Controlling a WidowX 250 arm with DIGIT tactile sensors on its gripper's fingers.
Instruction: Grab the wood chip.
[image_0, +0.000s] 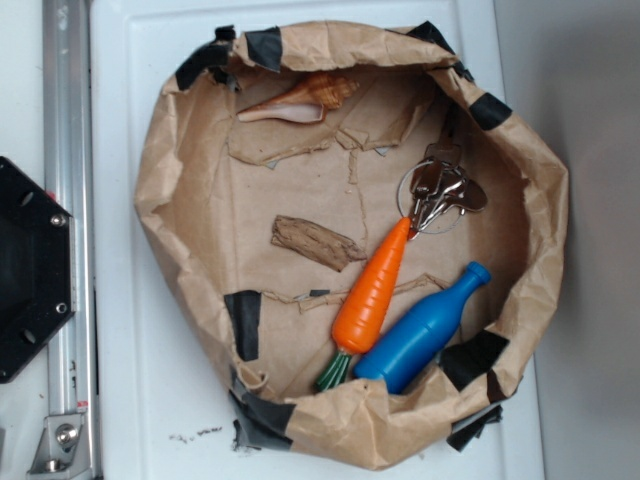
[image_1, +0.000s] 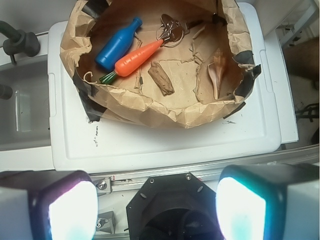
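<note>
The wood chip (image_0: 317, 241) is a small rough brown chunk lying on the floor of a brown paper basin (image_0: 160, 170), left of the orange carrot (image_0: 372, 291). In the wrist view the wood chip (image_1: 161, 78) lies below the carrot (image_1: 138, 57), inside the basin (image_1: 165, 111). My gripper (image_1: 157, 205) is open and empty, its two fingers (image_1: 70, 210) wide apart at the bottom of the wrist view, high above the black robot base and well short of the basin. The gripper does not show in the exterior view.
The basin also holds a blue bottle (image_0: 422, 331), a bunch of keys on a ring (image_0: 440, 190), a pinkish seashell (image_0: 300, 101) and torn paper scraps. It sits on a white lid (image_0: 130, 380). A metal rail (image_0: 68, 240) and the black base (image_0: 30, 270) lie to the left.
</note>
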